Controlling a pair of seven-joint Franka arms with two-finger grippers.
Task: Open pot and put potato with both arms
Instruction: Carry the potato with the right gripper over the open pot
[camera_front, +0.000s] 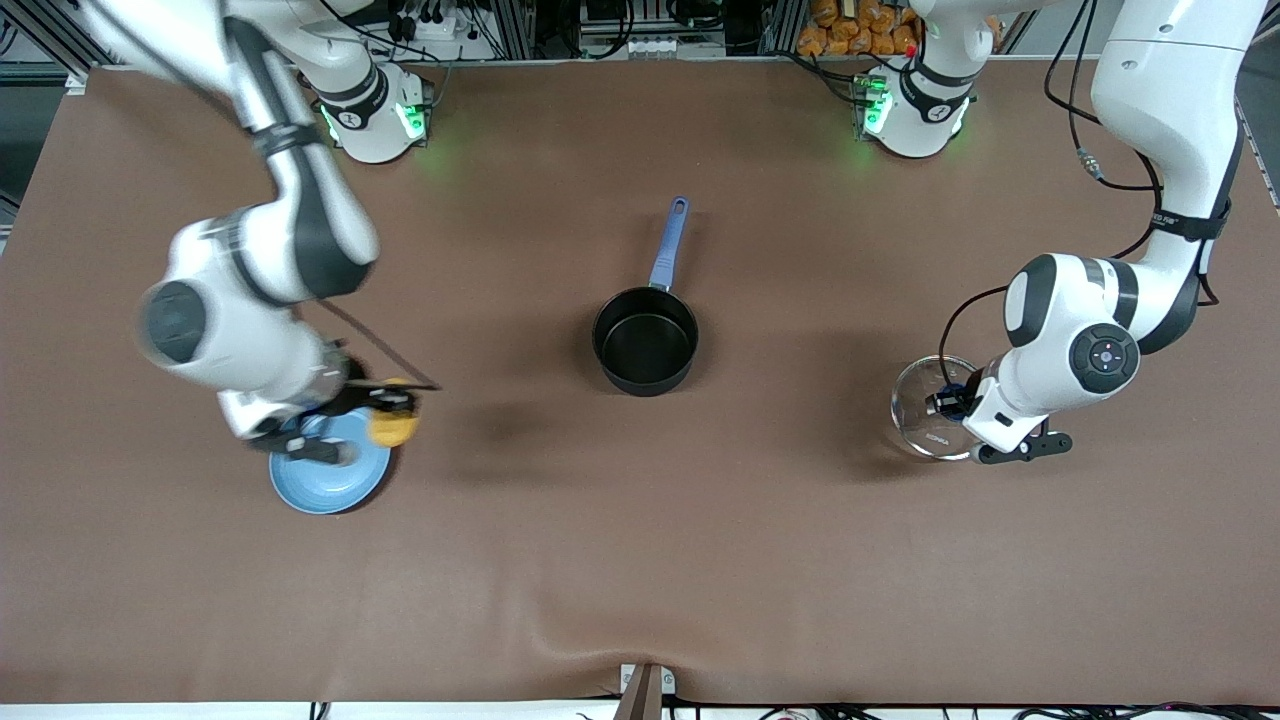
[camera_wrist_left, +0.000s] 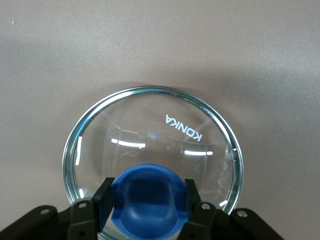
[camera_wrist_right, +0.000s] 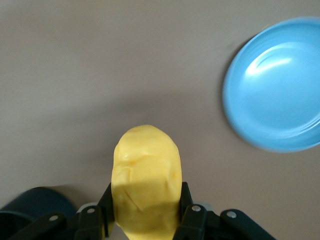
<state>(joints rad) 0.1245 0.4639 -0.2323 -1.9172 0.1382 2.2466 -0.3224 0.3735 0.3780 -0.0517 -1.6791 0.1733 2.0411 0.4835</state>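
Observation:
The black pot (camera_front: 646, 342) stands open and empty mid-table, its blue handle (camera_front: 668, 243) pointing toward the robots' bases. My left gripper (camera_front: 950, 402) is shut on the blue knob (camera_wrist_left: 147, 197) of the glass lid (camera_front: 925, 410), low at the left arm's end of the table. I cannot tell if the lid (camera_wrist_left: 150, 130) touches the table. My right gripper (camera_front: 385, 410) is shut on the yellow potato (camera_front: 393, 425) and holds it up over the edge of the plate. In the right wrist view the potato (camera_wrist_right: 146, 175) fills the jaws of the right gripper (camera_wrist_right: 146, 197).
A flat light-blue plate (camera_front: 330, 485) lies bare at the right arm's end of the table; it also shows in the right wrist view (camera_wrist_right: 280, 90). The pot's dark rim (camera_wrist_right: 30, 210) shows at that view's corner. Brown table (camera_front: 640, 560) all around.

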